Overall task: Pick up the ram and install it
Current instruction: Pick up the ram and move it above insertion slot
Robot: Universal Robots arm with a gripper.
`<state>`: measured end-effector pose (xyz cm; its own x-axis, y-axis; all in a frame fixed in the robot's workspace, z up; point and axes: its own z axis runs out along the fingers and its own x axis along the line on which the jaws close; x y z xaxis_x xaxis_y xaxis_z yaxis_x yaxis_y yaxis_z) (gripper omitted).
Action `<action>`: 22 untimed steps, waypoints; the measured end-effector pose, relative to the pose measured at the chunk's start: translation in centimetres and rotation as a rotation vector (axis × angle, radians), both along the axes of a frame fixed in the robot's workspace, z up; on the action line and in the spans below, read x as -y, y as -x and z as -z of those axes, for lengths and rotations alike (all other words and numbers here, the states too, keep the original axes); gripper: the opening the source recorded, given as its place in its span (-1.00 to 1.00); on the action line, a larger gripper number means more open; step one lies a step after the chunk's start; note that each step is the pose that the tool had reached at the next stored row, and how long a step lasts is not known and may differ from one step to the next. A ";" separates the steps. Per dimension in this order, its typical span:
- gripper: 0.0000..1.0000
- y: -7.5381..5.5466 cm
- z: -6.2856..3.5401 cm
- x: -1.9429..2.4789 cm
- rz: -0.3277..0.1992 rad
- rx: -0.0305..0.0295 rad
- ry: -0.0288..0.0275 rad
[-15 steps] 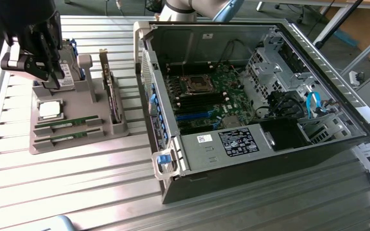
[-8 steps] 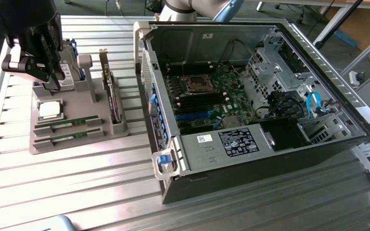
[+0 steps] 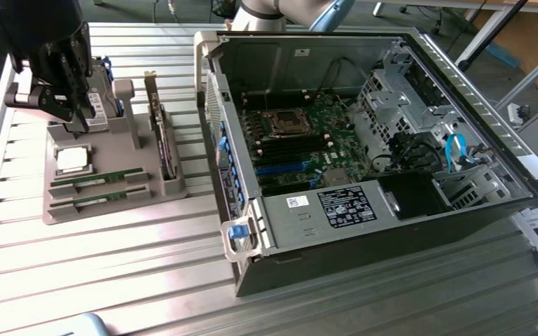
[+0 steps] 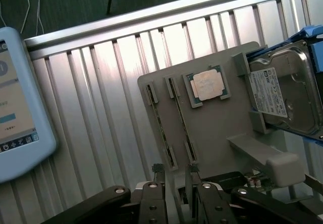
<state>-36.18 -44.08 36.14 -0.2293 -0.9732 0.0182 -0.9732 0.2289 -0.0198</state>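
On the slatted table (image 3: 138, 259) you have the parts holder (image 3: 110, 210) toward the exterior view's left; the opened computer case (image 3: 363, 231) sits just beside it to the right, with the motherboard (image 3: 297, 140) inside; on the holder, the first ram stick (image 3: 98, 178) and the second ram stick (image 3: 100, 198) lie side by side in slots at the near end; behind them lies the processor (image 3: 71, 159); behind that the hard drive (image 4: 282, 95) stands propped; a card (image 3: 162, 140) stands upright along the holder's side nearest the case; the gripper (image 4: 173, 169) hangs over the holder's near end; a tablet (image 4: 15, 108) lies on the table, apart from the holder.
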 end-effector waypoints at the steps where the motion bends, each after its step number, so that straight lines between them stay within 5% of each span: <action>1: -0.40 0.0 0.03 0.00 0.000 0.0000 0.0000; 22: -0.40 0.0 0.71 0.00 0.000 0.0000 0.0000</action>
<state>-36.18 -44.08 35.42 -0.2291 -0.9732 0.0182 -0.9733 0.2288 -0.0198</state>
